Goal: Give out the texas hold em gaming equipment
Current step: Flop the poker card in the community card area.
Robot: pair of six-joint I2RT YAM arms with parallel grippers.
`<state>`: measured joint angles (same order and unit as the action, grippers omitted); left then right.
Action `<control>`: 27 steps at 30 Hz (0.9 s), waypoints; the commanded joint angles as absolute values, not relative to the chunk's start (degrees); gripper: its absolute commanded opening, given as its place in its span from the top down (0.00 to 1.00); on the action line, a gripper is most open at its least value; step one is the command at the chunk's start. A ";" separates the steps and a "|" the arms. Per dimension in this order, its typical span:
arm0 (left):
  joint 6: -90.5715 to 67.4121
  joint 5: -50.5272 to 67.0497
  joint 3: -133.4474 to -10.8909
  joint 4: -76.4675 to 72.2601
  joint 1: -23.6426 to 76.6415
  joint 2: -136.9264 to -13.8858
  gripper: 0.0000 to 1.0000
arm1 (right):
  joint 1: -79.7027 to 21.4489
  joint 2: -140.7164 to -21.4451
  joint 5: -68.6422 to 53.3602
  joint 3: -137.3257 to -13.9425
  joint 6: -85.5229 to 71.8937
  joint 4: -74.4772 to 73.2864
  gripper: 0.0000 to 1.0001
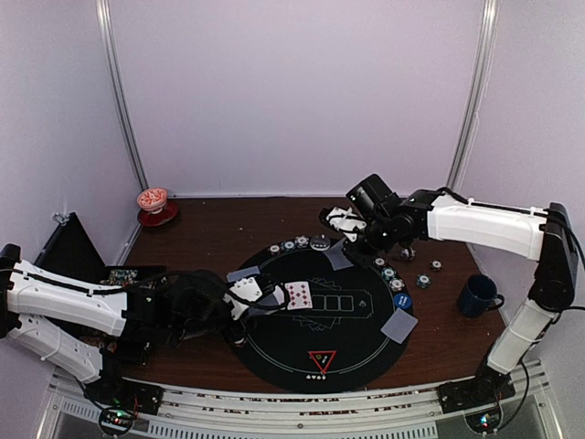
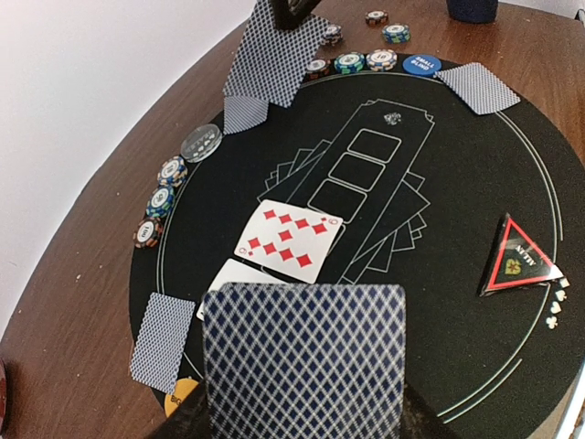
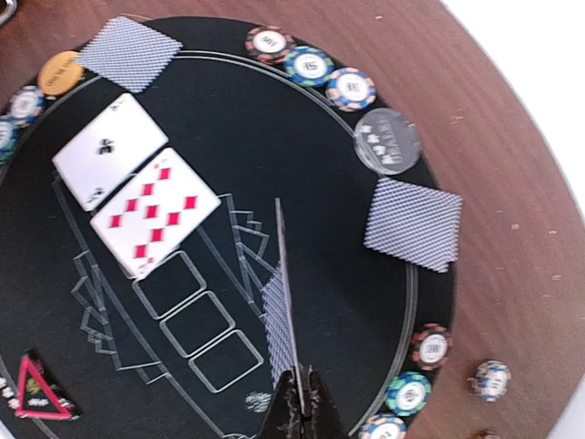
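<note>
2 face-up cards lie side by side on the black mat (image 1: 366,340): diamonds card (image 2: 290,240) and ace of clubs (image 3: 110,151). Left fingers (image 1: 243,296) pinch a face-down card (image 2: 302,361) over the mat's left side. Right fingers (image 3: 297,407) pinch a second card (image 3: 281,302), seen edge-on.

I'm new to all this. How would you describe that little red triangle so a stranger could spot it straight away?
Find the round black mat in the middle of the brown table. On the mat's near edge, at the bottom of the overhead view, lies the red triangle marker. It is the only three-cornered piece: the poker chips are round and the cards rectangular.
</note>
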<state>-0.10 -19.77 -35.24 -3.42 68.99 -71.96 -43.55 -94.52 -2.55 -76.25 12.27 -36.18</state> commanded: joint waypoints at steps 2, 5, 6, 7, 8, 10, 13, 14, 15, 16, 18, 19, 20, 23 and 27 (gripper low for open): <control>-0.09 -20.74 -36.22 -6.90 68.91 -71.59 0.46 | -49.96 -96.59 19.95 -73.66 15.12 -29.44 1.00; -0.10 -20.74 -36.13 -6.78 68.91 -71.42 0.46 | -52.59 -99.27 26.29 -72.84 16.32 -28.06 1.00; -0.11 -20.67 -36.12 -6.81 68.83 -71.37 0.46 | -53.30 -100.21 28.01 -72.45 16.61 -27.56 1.00; -0.11 -20.70 -36.12 -6.85 68.90 -71.37 0.46 | -54.08 -101.16 29.82 -72.06 16.92 -26.97 1.00; -0.09 -20.66 -36.12 -6.83 68.90 -71.36 0.46 | -54.74 -102.44 31.71 -71.75 17.14 -26.21 1.00; -0.15 -20.66 -36.13 -6.85 68.90 -71.37 0.46 | -56.01 -104.29 34.98 -71.08 17.99 -25.03 1.00; -0.10 -20.70 -36.12 -6.85 68.90 -71.34 0.46 | -57.47 -106.72 37.29 -70.22 18.95 -23.85 1.00; -0.09 -20.73 -36.12 -6.82 68.88 -71.32 0.46 | -58.00 -107.37 37.19 -70.04 19.17 -23.70 1.00; -0.10 -20.74 -36.12 -6.77 68.90 -71.32 0.46 | -58.57 -107.85 36.53 -69.90 19.53 -23.49 1.00; -0.10 -20.72 -36.12 -6.89 68.89 -71.33 0.46 | -59.17 -108.32 35.57 -69.76 19.87 -23.40 1.00; -0.07 -20.74 -36.12 -6.83 68.87 -71.43 0.46 | -60.44 -109.23 34.28 -69.59 20.39 -23.38 1.00; -0.11 -20.74 -36.12 -6.79 68.90 -71.35 0.46 | -61.06 -109.65 33.78 -69.53 20.50 -23.28 1.00; -0.04 -20.74 -36.12 -6.77 68.89 -71.29 0.46 | -61.64 -110.10 33.18 -69.52 20.70 -23.21 1.00; -0.04 -20.71 -36.08 -6.78 68.87 -71.20 0.46 | -62.73 -110.88 30.50 -69.61 21.00 -23.39 1.00; -0.05 -20.70 -35.96 -6.77 68.88 -70.80 0.46 | -63.08 -111.47 28.95 -69.56 21.36 -23.52 1.00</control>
